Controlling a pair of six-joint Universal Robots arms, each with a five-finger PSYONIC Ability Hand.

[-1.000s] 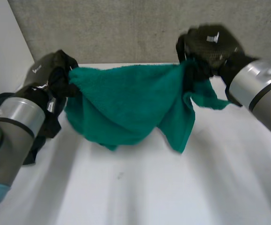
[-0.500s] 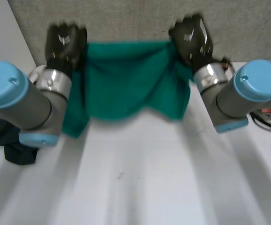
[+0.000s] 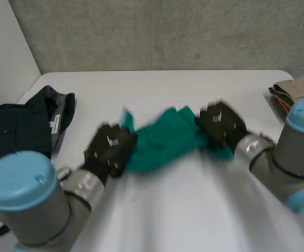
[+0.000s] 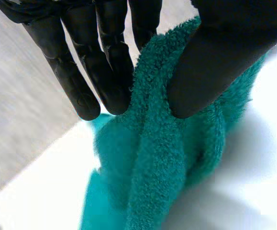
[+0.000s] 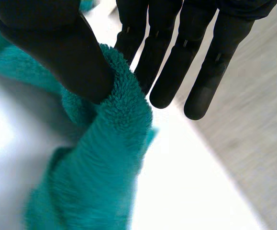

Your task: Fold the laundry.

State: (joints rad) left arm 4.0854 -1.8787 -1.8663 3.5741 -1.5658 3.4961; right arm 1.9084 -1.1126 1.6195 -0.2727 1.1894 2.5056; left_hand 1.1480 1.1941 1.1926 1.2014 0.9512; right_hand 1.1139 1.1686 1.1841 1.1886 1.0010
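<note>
On the white desk (image 3: 167, 215), the left hand (image 3: 109, 150) and right hand (image 3: 222, 124) each pinched an end of the bunched green towel (image 3: 165, 138) between thumb and fingers.

A bunched teal towel (image 3: 162, 139) lies at the middle of the white desk (image 3: 167, 84). A dark garment (image 3: 20, 126) with a white label lies at its left edge, and folded tan cloth (image 3: 293, 86) at its right.

The left arm (image 3: 46, 210) extended in from 7 o'clock, the right arm (image 3: 291, 157) from 4 o'clock. The left hand (image 3: 109, 151) and the right hand (image 3: 222, 124) each pinched the green towel (image 3: 165, 137) between thumb and straight fingers, at opposite ends.
</note>
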